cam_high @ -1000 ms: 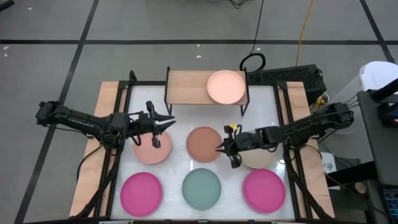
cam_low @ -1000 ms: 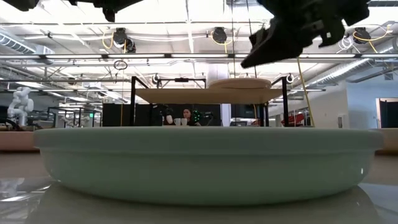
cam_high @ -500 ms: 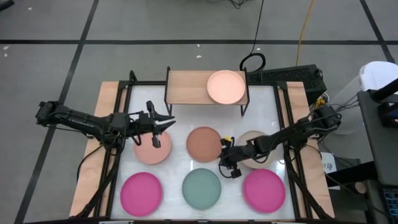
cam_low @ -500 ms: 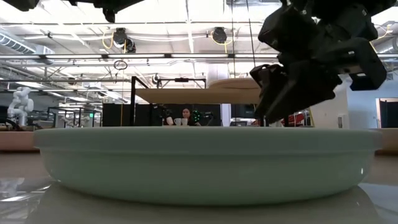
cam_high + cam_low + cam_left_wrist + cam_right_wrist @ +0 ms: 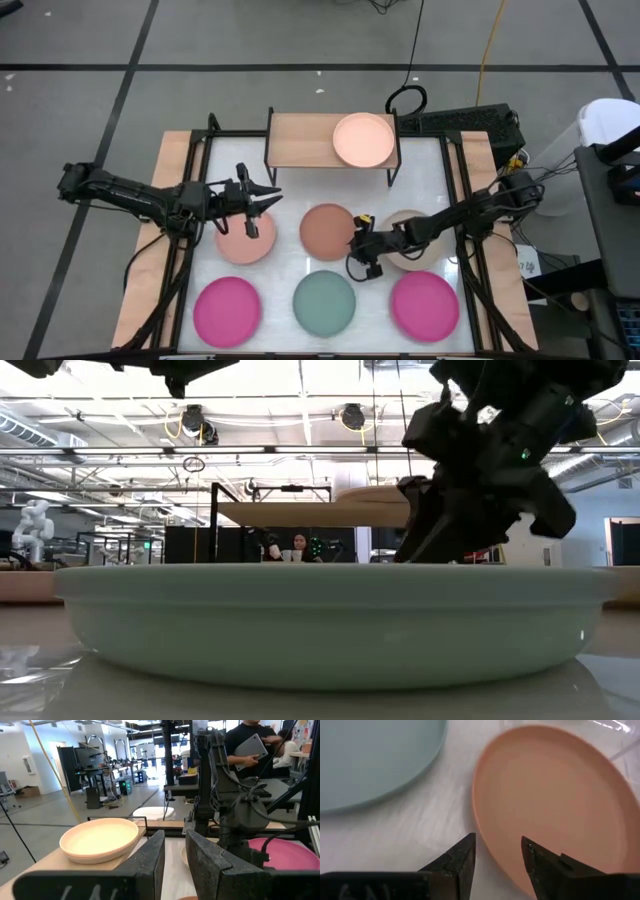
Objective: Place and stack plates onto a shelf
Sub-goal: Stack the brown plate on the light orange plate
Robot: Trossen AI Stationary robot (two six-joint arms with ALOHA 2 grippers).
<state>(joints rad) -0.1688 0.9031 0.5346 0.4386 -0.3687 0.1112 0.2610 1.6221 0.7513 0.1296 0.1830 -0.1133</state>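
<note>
Terracotta plate (image 5: 328, 231) is seen flat on the white table (image 5: 280, 268), in the middle of the back row, with the right gripper (image 5: 361, 252) lowered at its near right edge. In the right wrist view the fingers (image 5: 461, 856) are parted, one either side of the plate's rim, gripping nothing. The plate is round, shallow and matte, rim upward, so no long axis can be given. A pale peach plate (image 5: 363, 140) lies on the shelf (image 5: 300, 140). The left gripper (image 5: 262, 197), fingers slightly apart and empty, is held above the pink plate (image 5: 245, 240).
</note>
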